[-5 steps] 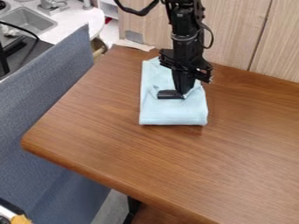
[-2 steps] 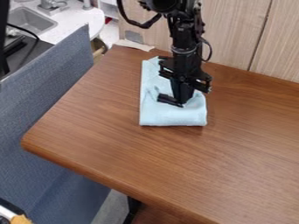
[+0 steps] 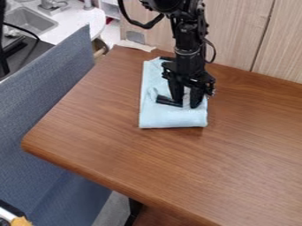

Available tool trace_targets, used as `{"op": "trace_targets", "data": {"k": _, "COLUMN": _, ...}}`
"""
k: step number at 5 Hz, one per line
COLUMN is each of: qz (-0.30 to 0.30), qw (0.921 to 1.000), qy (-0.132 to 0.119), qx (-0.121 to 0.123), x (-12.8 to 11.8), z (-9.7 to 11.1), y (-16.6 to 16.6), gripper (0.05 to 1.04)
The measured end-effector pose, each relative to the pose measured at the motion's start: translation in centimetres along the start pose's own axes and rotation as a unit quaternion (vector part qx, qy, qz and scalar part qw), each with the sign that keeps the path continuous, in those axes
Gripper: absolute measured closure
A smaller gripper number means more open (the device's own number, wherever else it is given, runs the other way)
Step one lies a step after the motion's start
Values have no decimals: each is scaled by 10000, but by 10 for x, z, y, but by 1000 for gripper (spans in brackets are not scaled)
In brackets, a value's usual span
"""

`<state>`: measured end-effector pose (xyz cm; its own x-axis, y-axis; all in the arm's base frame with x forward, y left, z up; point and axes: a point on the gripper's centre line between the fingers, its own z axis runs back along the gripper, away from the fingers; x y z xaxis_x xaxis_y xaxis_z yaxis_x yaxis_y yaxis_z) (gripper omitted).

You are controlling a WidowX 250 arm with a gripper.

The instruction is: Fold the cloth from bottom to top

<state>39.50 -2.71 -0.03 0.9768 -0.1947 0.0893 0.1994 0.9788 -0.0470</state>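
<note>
While hanging over the wooden desk (image 3: 112, 132) at the lower end of a black arm (image 3: 187, 39), shows fingers (image 3: 177, 92) spread apart, with pale fabric visible in the gap. Has the light blue cloth (image 3: 171, 118) directly beneath and around the fingers, folded into a narrow rectangle, with a straight near edge in front of them and a stretch running back behind them. Shows a small ruffled fold just to the picture's left of the fingers. Has a short black bar (image 3: 168, 101) at a slant over the cloth, just beside the fingers on that same side; loose or attached, cannot tell. Behind the fingers, takes in a pale wood-grain wall (image 3: 242, 35) and, farther left at the desk's far corner, a flat whitish scrap (image 3: 135, 45). Well to the left of the fingers, shows a blue-grey panel (image 3: 53, 110) alongside the desk and, beyond, a pale counter (image 3: 70, 24) with a metal sink (image 3: 26, 22) and faucet (image 3: 52, 5).
</note>
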Motion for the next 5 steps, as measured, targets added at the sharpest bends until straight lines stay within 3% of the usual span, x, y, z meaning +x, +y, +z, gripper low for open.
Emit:
{"op": "trace_targets", "data": {"k": 1, "qz": -26, "qw": 10000, "qy": 36, "qx": -14, "x": -1, "z": 0, "y": 0, "gripper": 92}}
{"op": "trace_targets", "data": {"k": 2, "qz": -35, "qw": 10000, "qy": 15, "qx": -7, "x": -1, "z": 7, "y": -1, "gripper": 82}}
{"op": "trace_targets", "data": {"k": 3, "qz": -50, "qw": 9999, "qy": -135, "qx": 26, "x": -2, "z": 28, "y": -2, "gripper": 83}}
{"op": "trace_targets", "data": {"k": 5, "qz": -38, "qw": 9970, "qy": -764, "qx": 154, "x": -18, "z": 93, "y": -7, "gripper": 83}}
